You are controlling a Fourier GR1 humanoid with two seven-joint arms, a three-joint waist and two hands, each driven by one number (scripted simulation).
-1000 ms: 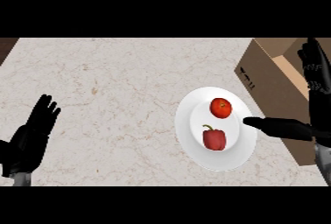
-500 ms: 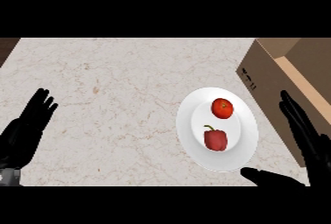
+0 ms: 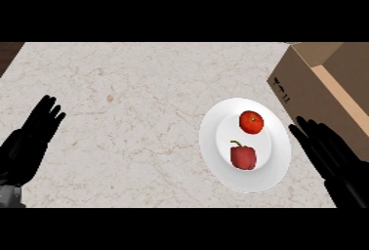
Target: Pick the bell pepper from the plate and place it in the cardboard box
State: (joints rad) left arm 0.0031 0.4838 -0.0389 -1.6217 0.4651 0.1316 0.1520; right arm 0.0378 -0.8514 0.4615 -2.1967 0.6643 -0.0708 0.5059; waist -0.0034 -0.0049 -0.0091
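Observation:
A red bell pepper [image 3: 243,157] with a dark stem lies on the near half of a white plate [image 3: 215,146]. A round red tomato [image 3: 251,121] sits on the plate's far half. The cardboard box [image 3: 306,93] stands open at the right, just beyond the plate. My right hand [image 3: 328,155] is open, fingers straight, beside the plate's right rim and in front of the box; it holds nothing. My left hand [image 3: 30,141] rests open at the left edge, fingers up.
The beige marble counter [image 3: 137,97] spreads between my left hand and the plate. A dark strip shows past the counter's far left corner [image 3: 9,51].
My right hand has drawn back from over the box and turned, fingers now pointing away beside the plate. The view has shifted a little. The pepper and tomato stayed put.

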